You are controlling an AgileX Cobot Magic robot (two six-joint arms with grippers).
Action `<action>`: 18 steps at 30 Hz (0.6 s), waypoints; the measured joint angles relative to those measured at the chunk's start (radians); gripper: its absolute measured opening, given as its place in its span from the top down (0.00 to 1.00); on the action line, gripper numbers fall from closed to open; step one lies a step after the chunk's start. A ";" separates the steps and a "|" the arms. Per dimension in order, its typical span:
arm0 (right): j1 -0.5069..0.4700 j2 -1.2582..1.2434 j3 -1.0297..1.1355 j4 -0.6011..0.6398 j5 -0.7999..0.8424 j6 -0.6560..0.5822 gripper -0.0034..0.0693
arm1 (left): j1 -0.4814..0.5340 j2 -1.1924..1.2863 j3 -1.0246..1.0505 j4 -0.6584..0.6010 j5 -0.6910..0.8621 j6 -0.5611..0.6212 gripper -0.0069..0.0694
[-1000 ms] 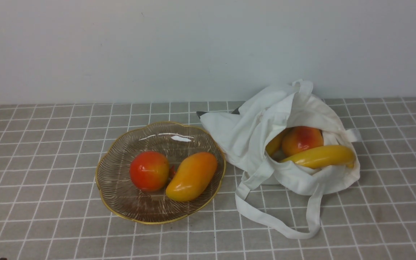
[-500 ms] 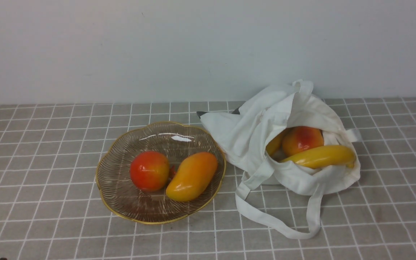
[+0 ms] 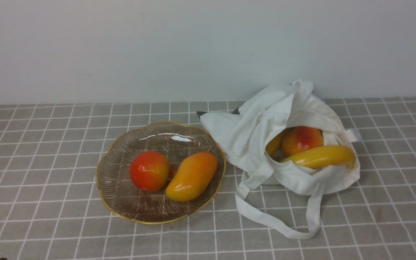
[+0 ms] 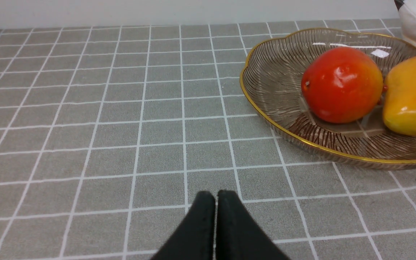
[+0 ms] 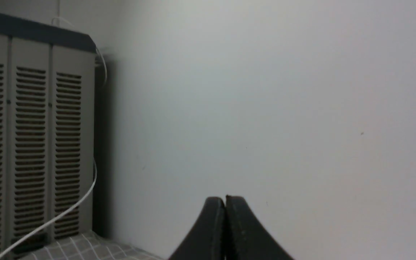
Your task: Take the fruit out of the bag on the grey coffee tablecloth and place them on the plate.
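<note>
While clenched with fingertips pressed together, left gripper [image 4: 216, 196] low over grey-brown white-gridded tablecloth [image 3: 49, 144], left of ribbed brownish glass plate [image 3: 121, 206] with its wavy gold rim. On plate: round red-orange fruit [image 3: 149, 170] touching oval orange-yellow mango [image 3: 192, 176]. Just right of plate: soft white cloth bag [image 3: 251, 133], holding long yellow banana [image 3: 320, 156] and second red-orange fruit [image 3: 302, 139]. Right gripper [image 5: 225, 202] likewise clenched, facing pale wall [image 5: 265, 90].

Nothing has changed across the front views; every object lies as before.
</note>
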 joint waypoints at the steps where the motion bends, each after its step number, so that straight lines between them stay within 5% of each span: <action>1: -0.028 0.000 0.021 0.000 -0.001 -0.003 0.97 | 0.000 0.000 0.000 0.000 0.000 0.000 0.92; 11: -0.542 0.001 0.259 0.009 0.110 -0.011 0.97 | 0.000 0.000 0.000 0.000 0.000 0.000 0.92; 18: -0.691 0.002 0.260 0.000 0.321 -0.011 0.97 | 0.000 0.000 0.000 0.000 0.000 0.000 0.92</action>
